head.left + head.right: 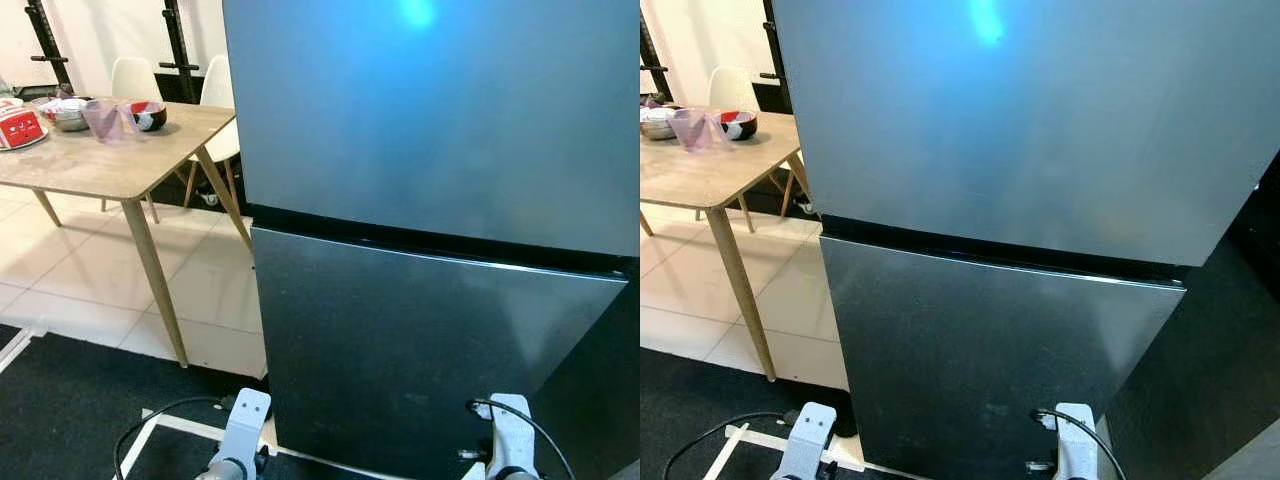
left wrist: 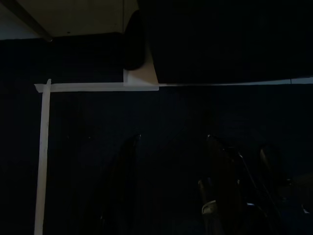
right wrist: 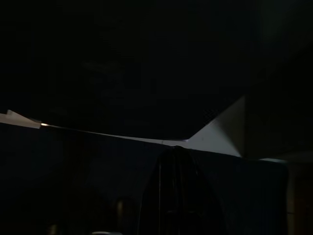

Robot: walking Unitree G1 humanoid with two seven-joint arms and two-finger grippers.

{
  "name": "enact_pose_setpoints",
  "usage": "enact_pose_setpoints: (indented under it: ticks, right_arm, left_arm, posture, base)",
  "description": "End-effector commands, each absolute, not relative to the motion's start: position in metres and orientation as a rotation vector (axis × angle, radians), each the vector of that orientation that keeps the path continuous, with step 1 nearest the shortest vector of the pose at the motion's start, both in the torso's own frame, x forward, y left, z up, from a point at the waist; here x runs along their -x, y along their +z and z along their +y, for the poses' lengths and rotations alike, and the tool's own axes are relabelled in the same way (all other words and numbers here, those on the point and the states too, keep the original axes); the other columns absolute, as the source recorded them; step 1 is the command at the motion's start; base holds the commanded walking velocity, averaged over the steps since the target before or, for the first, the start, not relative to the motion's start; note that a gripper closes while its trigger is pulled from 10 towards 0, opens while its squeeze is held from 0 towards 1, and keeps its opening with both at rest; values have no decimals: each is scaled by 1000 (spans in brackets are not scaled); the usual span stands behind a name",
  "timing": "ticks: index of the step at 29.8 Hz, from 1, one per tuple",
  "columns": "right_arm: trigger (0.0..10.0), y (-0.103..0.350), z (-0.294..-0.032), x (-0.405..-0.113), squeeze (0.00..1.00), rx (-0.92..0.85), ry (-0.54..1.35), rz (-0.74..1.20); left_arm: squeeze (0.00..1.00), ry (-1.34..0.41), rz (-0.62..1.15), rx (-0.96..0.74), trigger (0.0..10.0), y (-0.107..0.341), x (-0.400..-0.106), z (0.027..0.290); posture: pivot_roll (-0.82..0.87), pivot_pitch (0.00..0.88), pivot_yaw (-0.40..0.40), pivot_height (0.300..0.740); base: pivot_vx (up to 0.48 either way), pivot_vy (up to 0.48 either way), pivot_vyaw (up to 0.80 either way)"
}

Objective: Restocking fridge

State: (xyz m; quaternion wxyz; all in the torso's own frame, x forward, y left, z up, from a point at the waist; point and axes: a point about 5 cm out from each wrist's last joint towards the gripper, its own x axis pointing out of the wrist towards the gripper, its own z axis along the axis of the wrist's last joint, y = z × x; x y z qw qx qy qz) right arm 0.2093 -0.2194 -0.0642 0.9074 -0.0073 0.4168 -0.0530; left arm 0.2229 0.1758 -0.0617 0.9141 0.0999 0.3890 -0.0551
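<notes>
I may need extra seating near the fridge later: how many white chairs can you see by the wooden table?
2: one white chair behind the wooden table, and another white chair at its end nearer the grey fridge. More may be hidden out of frame.

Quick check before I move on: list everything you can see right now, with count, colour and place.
Fridge: one, dark grey, directly ahead, both doors shut.
Table: one, light wood, to the left on the pale tiled floor.
Chairs: two, white, behind the table.
Bowls: two, one red and black, one metal, on the table's far side.
Cups: two, clear purple, by the bowls.
Packet: one, red, at the table's left end.
Arms: left arm and right arm, white, hanging low before the fridge.
</notes>
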Motion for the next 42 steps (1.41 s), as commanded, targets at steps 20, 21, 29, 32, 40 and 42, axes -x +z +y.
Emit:
enact_pose_setpoints:
  ticks: [20,21,29,32,40,42]
  right_arm:
    - [10000,-60,-206,-220,0,-30,-77,839]
    - [10000,-60,-206,-220,0,-30,-77,839]
    - [10000,-64,-196,-217,0,-20,-31,853]
    - [10000,-65,-199,-215,0,-35,-53,851]
    - [10000,-69,-206,-205,0,-28,-59,876]
    - [10000,-69,-206,-205,0,-31,-62,876]
  left_arm:
    - [0,-138,768,-253,10000,-55,-232,180]
    - [0,-138,768,-253,10000,-55,-232,180]
    - [0,-145,761,-272,10000,-54,-232,186]
    - [0,-172,765,-282,10000,-55,-231,182]
    - [0,-123,748,-228,10000,-55,-231,179]
    - [0,-123,748,-227,10000,-55,-231,179]
  posture:
    - [49,0,-35,740]
    - [49,0,-35,740]
    - [16,0,4,740]
    - [13,0,13,740]
    - [15,0,-17,740]
    - [15,0,-17,740]
  base:
    - [0,0,0]
    - [0,0,0]
    - [0,0,0]
    - [0,0,0]
    - [0,0,0]
    - [0,0,0]
